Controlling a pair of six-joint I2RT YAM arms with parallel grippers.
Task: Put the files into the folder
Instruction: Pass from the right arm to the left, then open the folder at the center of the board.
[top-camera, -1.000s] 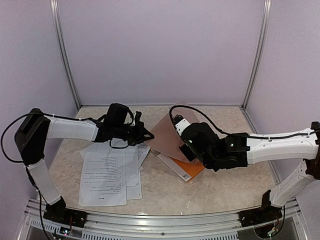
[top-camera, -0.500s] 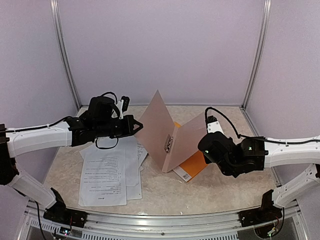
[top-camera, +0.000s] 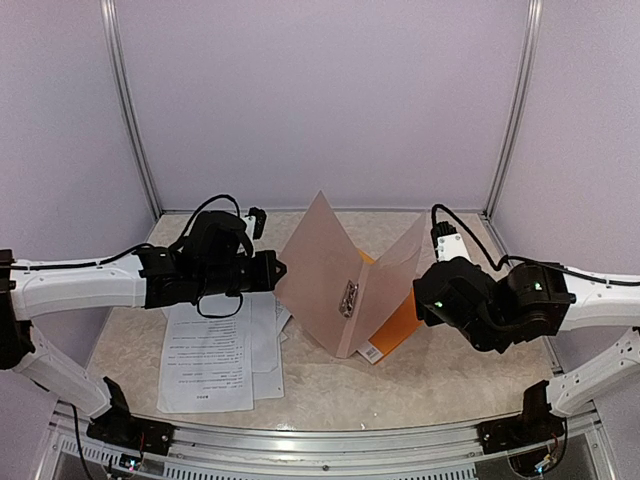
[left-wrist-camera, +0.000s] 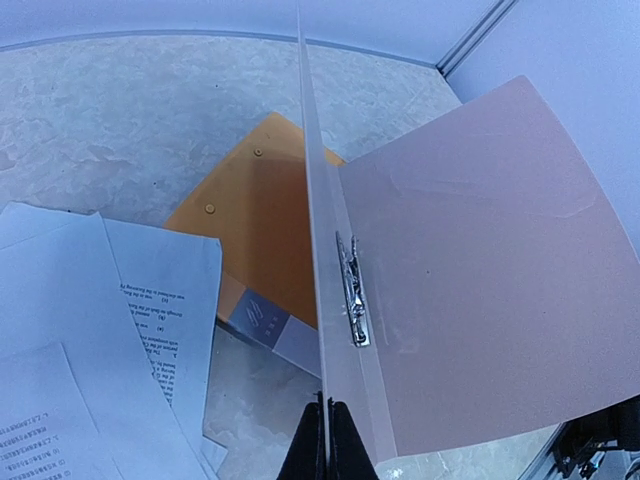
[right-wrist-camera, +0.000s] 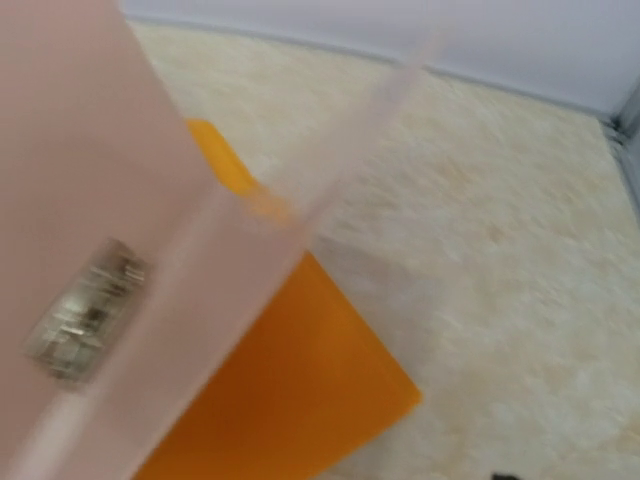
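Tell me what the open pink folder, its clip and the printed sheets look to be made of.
Pink folder: probably thin plastic, semi-matte; its covers stand stiffly and carry soft glare. Clip: shiny silver metal. Printed sheets: plain matte white paper, lying flat and overlapped.

Jaws pinch open pink folder's (left-wrist-camera: 480, 270) upright cover.

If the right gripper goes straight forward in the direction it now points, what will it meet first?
Most likely the right cover of the open pinkish folder, standing just ahead of it; the orange folder lies lower, behind. The wrist view is blurred, so depth is uncertain.
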